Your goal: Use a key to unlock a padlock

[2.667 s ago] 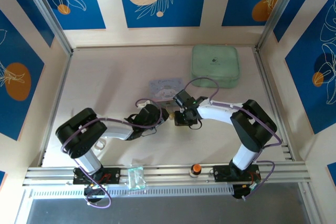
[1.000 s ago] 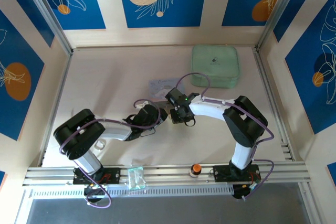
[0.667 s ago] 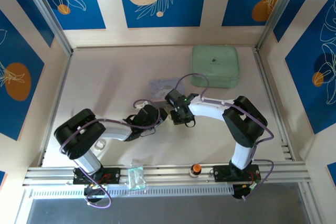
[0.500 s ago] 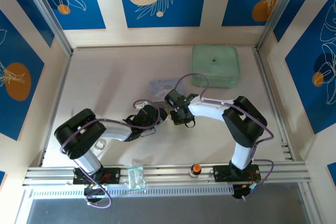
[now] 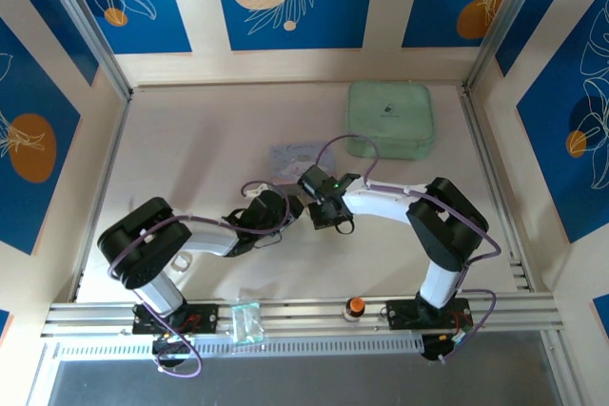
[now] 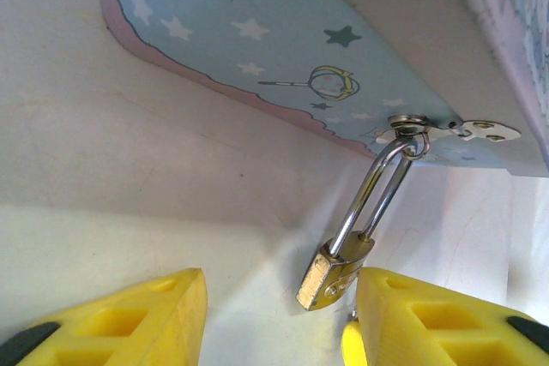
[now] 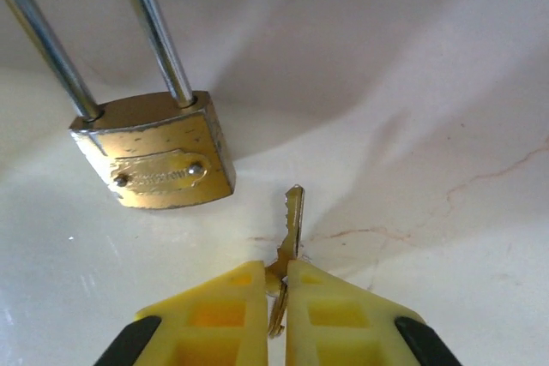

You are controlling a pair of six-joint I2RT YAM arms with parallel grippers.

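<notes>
Two risks: the key (image 7: 293,212), thinly pinched between the pressed-together fingers of the right gripper (image 7: 276,285), may pivot and miss; the padlock (image 7: 159,165), mid-table (image 5: 190,149) far from every edge, hangs unclamped between the spread fingers of the left gripper (image 6: 274,297) and may swing

Black-and-white arms (image 5: 205,238), purple cables (image 5: 344,138); right hand (image 7: 276,265) yellow-fingered
</notes>
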